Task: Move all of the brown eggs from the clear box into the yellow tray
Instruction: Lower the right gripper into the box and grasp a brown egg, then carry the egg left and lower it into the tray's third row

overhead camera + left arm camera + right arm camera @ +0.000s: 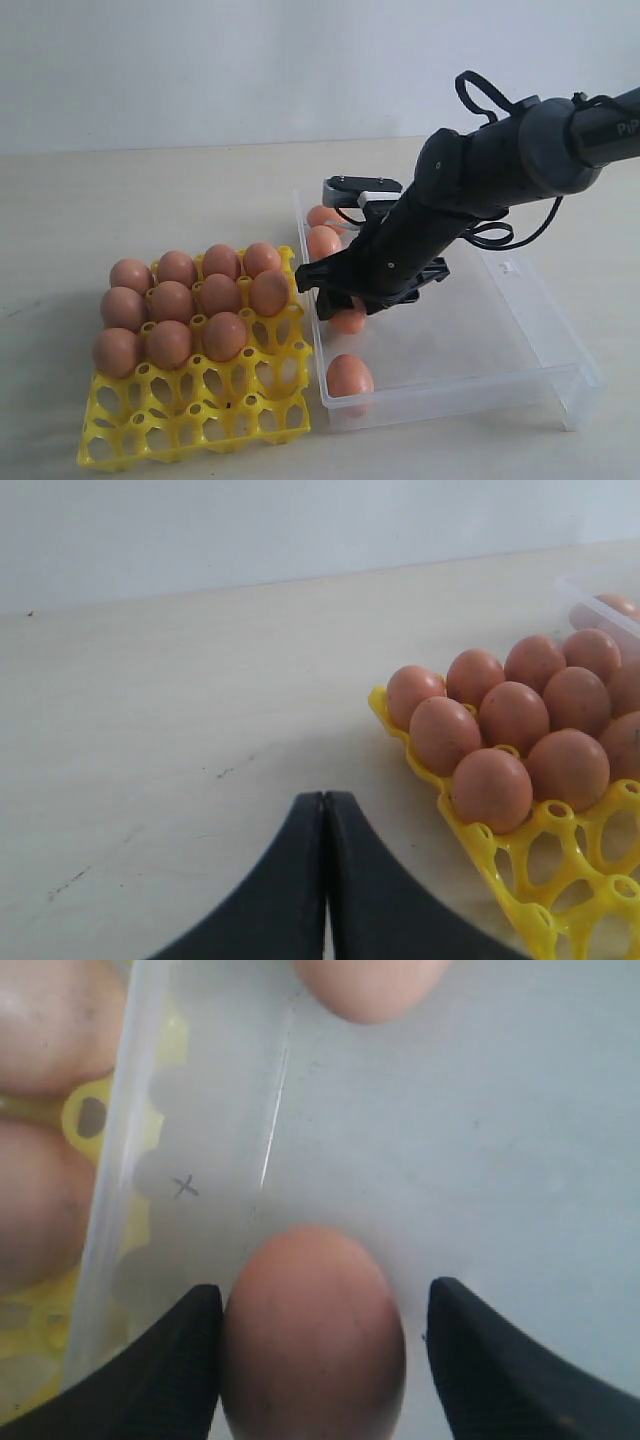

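The black right gripper [350,304] hangs low inside the clear box [520,335], its fingers spread wide on either side of one brown egg [312,1350]. This egg lies on its side on the box floor, close to the wall nearest the yellow tray [250,425]. Its long axis runs the same way as the fingers. One finger [165,1370] sits against the egg's side and the other stands clear, so nothing is clamped. Three other eggs lie in the box: two at the far end [323,242] and one in the near corner [349,376]. Eleven eggs [220,294] stand on end in the tray's far rows of cups. The left gripper [325,880] has its fingers pressed together, holding nothing, above the bare table [150,730] beside the tray.
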